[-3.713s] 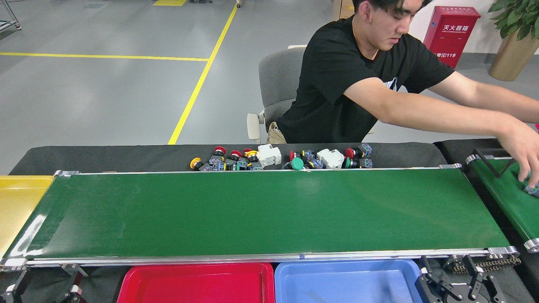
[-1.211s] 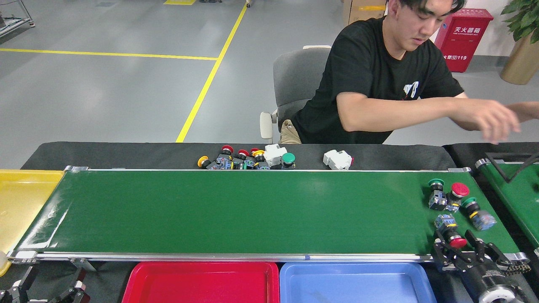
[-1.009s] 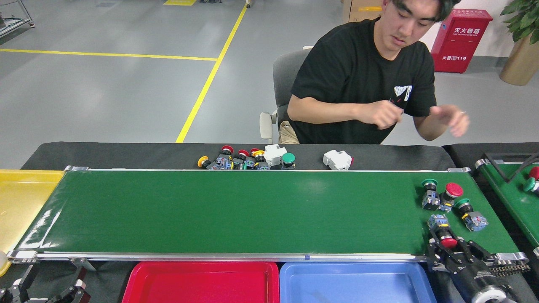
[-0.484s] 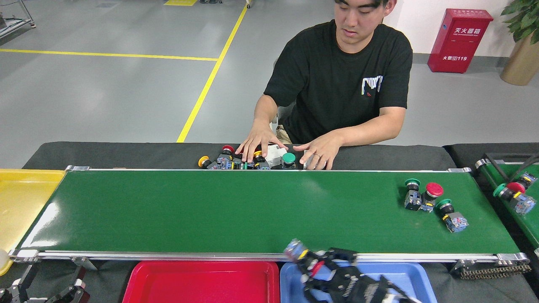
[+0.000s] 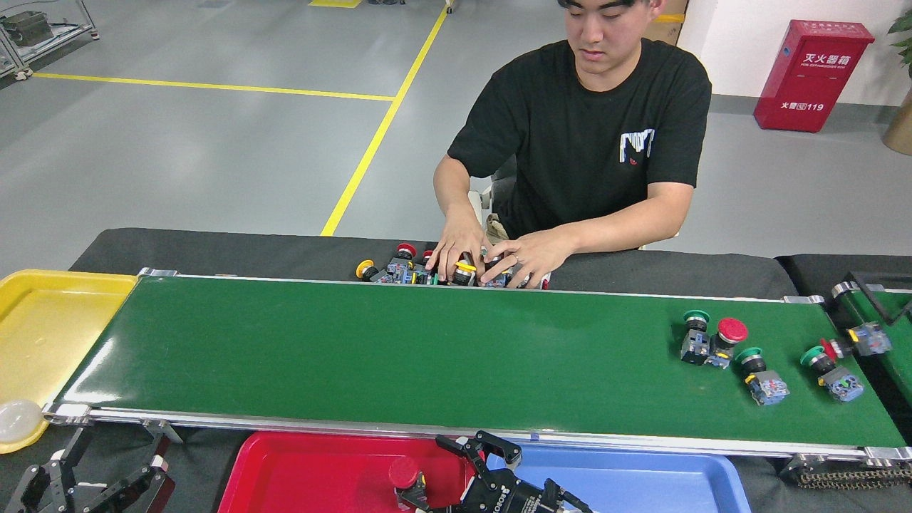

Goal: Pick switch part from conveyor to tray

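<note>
Right pincer (image 5: 476, 456) is seen spread over the red tray (image 5: 299, 474); red-capped switch part (image 5: 406, 479) lies released. Withdrawal should be straight upward. Left pincer (image 5: 92, 476) likewise spread.

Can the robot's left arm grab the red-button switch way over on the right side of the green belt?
Probably not. The left gripper sits low at the belt's near-left corner, and the red-button switch lies far along the conveyor toward its right end. Nothing blocks the path; it just looks too far. The right gripper is nearer.
</note>
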Motion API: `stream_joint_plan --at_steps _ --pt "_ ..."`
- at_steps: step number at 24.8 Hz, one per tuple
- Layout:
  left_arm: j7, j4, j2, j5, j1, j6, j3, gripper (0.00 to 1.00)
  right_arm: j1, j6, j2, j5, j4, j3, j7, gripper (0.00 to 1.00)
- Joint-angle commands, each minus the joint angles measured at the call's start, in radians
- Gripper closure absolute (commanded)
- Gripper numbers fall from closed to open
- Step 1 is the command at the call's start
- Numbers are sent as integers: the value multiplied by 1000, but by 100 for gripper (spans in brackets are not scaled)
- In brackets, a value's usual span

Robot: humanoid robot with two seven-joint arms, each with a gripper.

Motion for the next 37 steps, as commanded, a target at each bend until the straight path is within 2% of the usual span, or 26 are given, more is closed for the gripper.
stream_joint_plan --at_steps 1,2,4,6,8,11,15,18,22,29,34,37 --pt "3 -12 9 0 6 0 13 0 83 259 -9 -7 -72 -39 -30 3" --pt "5 -12 9 0 14 0 20 0 114 342 -12 -8 -75 -40 -58 3" --pt "5 -15 11 2 28 -3 38 0 175 553 -36 -13 -74 -48 -190 3" --pt "5 -15 11 2 29 -3 41 0 195 664 -45 -28 -74 -48 -228 2" --pt "5 -15 11 2 29 -3 41 0 186 704 -44 -83 -72 -51 -213 2" --pt "5 -17 12 2 29 -4 39 0 110 706 -45 -99 -59 -55 -171 2" --pt "5 -17 12 2 28 -4 33 0 -68 707 -49 -93 49 -51 -67 2" --pt "5 -15 14 0 20 -6 24 0 -142 706 -24 -90 138 -45 -49 3" --pt "5 -15 26 -1 16 -7 18 0 -210 707 17 -73 241 -45 -46 3" --pt "5 -12 34 0 16 -7 9 0 -289 707 19 -85 328 -57 -41 3" --pt "5 -10 43 -1 14 -7 7 0 -371 700 21 -96 437 -74 -41 3" --pt "5 -7 46 -1 6 -7 7 0 -383 693 21 -102 457 -74 -41 3"
